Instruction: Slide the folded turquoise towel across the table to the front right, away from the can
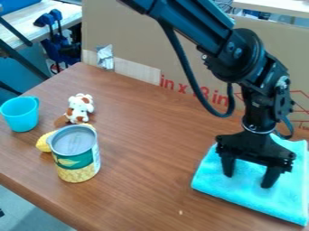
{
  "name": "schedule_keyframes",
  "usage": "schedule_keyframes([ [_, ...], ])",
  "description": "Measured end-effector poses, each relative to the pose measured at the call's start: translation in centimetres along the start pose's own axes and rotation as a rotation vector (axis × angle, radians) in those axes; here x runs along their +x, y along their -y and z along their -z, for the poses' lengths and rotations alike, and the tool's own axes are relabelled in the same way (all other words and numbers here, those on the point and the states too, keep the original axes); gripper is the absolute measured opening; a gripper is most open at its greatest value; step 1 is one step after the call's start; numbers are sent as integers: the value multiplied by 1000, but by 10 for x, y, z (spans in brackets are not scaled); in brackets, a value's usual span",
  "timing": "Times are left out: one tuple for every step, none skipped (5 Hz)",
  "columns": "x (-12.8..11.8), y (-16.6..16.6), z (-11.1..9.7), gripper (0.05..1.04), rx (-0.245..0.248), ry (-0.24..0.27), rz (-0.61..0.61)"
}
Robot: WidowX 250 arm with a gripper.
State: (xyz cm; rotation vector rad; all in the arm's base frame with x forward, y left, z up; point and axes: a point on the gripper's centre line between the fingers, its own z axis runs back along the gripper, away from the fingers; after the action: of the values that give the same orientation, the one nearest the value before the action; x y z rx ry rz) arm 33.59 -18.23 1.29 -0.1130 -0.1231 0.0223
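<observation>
While over turquoise cloth (241,197), end effector (247,181) wide open.

The can (75,158) hides the middle of a yellow thing (44,141) behind it. Well right of the can, the end effector (247,179) covers part of the blue cloth (241,195) — and the arm (199,22) runs off the top edge. Between can and cloth, a pale speck (180,212) is too small to identify.
</observation>
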Motion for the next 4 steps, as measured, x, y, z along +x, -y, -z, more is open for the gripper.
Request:
schedule_keyframes([
  [-6,15,-1,1001,-13,0,31],
  [-52,3,-24,1001,60,31,140],
  [-59,-7,-72,1001,145,138,216],
  [-53,-22,-120,1001,186,172,216],
])
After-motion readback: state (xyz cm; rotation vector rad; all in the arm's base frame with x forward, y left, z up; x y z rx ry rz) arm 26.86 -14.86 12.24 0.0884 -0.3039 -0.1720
